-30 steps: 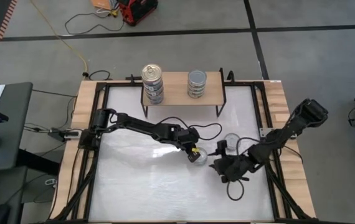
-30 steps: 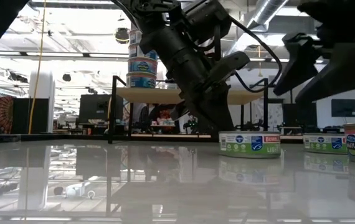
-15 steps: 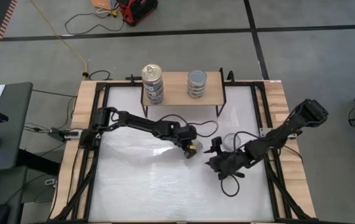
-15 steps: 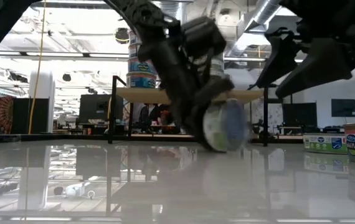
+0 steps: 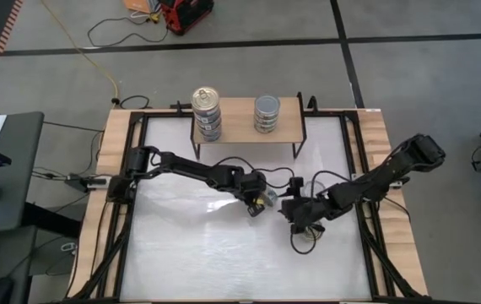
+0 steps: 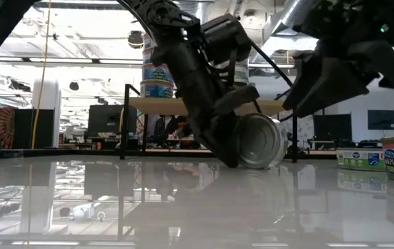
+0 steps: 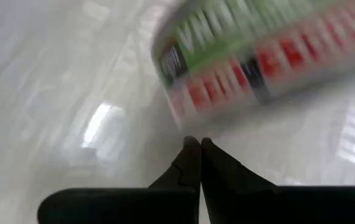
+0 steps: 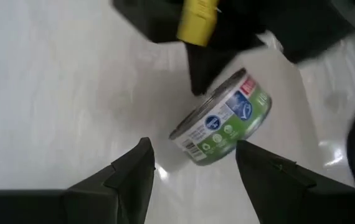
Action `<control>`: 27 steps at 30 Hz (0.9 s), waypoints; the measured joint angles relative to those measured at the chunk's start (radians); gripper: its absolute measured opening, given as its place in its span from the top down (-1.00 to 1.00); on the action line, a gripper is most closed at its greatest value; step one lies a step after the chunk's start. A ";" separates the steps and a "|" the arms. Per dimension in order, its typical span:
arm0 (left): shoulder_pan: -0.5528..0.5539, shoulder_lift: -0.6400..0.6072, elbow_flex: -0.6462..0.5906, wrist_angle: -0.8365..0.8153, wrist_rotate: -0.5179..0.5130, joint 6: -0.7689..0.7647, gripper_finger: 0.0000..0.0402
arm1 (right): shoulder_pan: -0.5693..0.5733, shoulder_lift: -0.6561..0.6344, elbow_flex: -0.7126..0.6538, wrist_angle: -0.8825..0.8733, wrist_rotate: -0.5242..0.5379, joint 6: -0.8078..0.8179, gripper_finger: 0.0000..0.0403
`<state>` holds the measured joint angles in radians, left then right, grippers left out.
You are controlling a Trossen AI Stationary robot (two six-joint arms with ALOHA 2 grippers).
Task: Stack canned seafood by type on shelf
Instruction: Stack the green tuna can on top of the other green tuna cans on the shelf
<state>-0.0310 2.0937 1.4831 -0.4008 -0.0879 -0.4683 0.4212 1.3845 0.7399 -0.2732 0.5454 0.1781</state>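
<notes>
Since a second ago, the can you were working on has tipped from flat onto its side, and your right hand has slid closer to it. You can see the can lying near the middle of the bench, its round silver end facing the low camera and its green, red and blue label showing to the right wrist camera. Your left hand is squeezed fully shut, holding nothing, with its tips touching the can's side. Your right hand is partly open, its two fingers spread apart just beside the can and not gripping it. Look at the shelf along the far edge of the bench: a tall stack of cans stands at its left end and a shorter stack at its right end. Two more cans sit flat on the bench off to the right in the low view.
</notes>
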 joint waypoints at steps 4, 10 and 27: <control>-0.036 -0.063 0.000 -0.024 -0.138 0.041 1.00 | -0.003 -0.007 0.000 -0.044 -0.002 0.051 -0.29; -0.062 -0.138 0.002 -0.046 -0.271 0.081 1.00 | 0.008 -0.006 -0.016 -0.043 -0.033 0.151 -0.29; -0.128 -0.250 -0.232 0.148 -0.366 0.086 1.00 | 0.236 -0.006 -0.029 -0.081 0.165 0.389 -0.29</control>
<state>-0.1590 1.8437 1.2507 -0.2533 -0.4542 -0.3828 0.6573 1.3783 0.7113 -0.3538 0.7104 0.5671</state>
